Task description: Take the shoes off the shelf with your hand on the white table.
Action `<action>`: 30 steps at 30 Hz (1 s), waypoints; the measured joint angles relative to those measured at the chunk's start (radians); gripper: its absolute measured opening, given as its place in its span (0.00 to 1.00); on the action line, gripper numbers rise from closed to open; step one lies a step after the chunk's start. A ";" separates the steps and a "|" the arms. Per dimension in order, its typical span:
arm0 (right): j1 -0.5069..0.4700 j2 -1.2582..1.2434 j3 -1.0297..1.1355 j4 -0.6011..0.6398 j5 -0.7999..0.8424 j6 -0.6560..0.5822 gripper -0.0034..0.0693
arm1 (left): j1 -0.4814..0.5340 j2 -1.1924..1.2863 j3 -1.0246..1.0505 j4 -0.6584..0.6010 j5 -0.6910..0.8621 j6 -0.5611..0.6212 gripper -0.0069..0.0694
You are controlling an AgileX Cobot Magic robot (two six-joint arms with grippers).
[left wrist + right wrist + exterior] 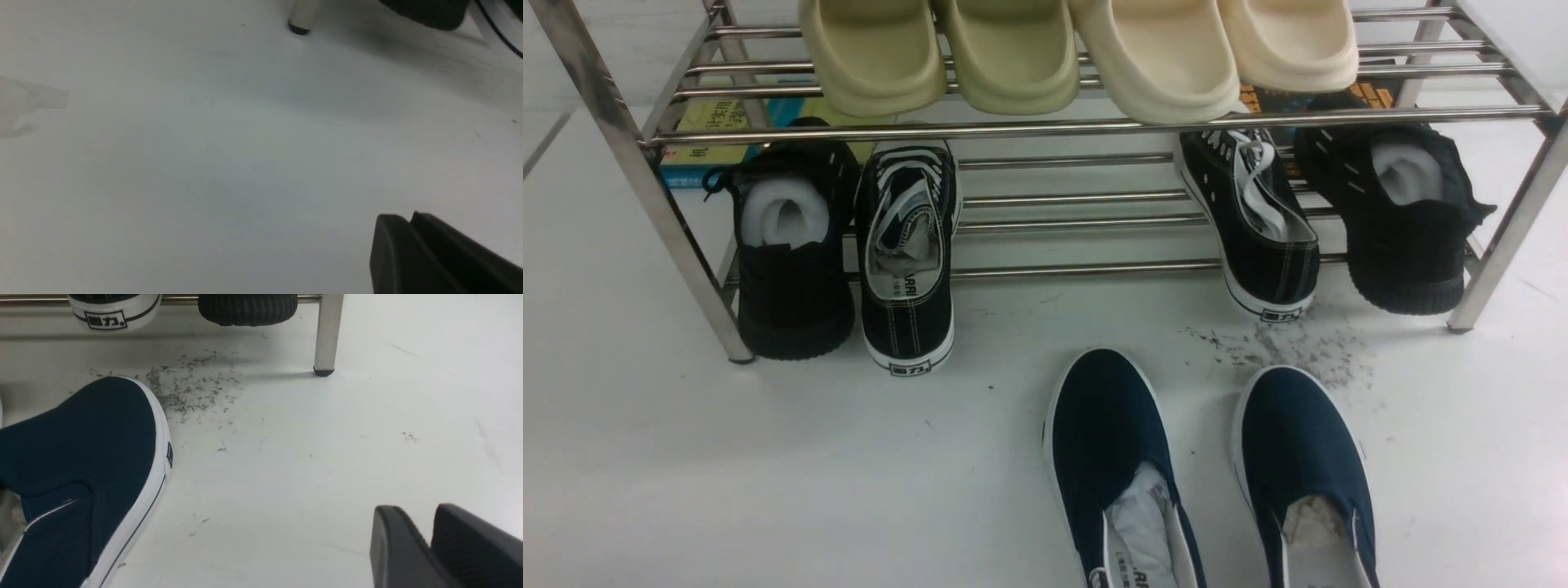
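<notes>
Both navy slip-on shoes (pixel 1123 465) (pixel 1307 474) sit on the white counter (pixel 768 474), off the steel shoe rack (pixel 1086 126) beyond; the job looks essentially done. The right claw (pixel 425 547), slightly parted, hovers empty beside one shoe; the left claw (pixel 412 249), nearly pressed together, holds nothing.

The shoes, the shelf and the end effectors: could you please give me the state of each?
Navy slip-on shoes: off the shelf, side by side on the white table, paper-stuffed.
Shelf: slides above, sneakers below, middle gap.
Left end effector: nearly shut, holding nothing.
Right end effector: slightly open, holding nothing.
</notes>
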 joint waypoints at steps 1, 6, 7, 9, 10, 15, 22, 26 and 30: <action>0.000 0.000 0.000 0.000 0.000 0.000 0.28 | 0.005 -0.006 0.001 0.003 0.004 -0.002 0.18; 0.000 0.000 0.000 -0.001 0.000 0.000 0.28 | 0.012 -0.048 0.016 0.049 0.005 -0.052 0.19; 0.000 0.000 0.000 -0.001 0.000 0.000 0.29 | 0.012 -0.050 0.019 0.057 -0.003 -0.064 0.19; 0.000 0.000 0.000 -0.001 0.000 0.000 0.29 | 0.012 -0.050 0.021 0.070 -0.015 -0.083 0.19; 0.000 0.000 0.000 -0.001 0.000 0.000 0.29 | 0.012 -0.050 0.022 0.076 -0.017 -0.089 0.19; 0.000 0.000 0.000 -0.001 0.000 0.001 0.30 | 0.012 -0.050 0.024 0.089 -0.024 -0.100 0.20; 0.000 0.000 0.000 -0.001 0.000 0.001 0.32 | 0.012 -0.050 0.025 0.092 -0.027 -0.100 0.21; 0.000 0.000 0.000 -0.001 0.000 0.001 0.33 | 0.012 -0.051 0.025 0.092 -0.028 -0.103 0.21; 0.000 0.000 0.000 -0.001 0.000 0.001 0.33 | 0.012 -0.051 0.025 0.093 -0.028 -0.103 0.22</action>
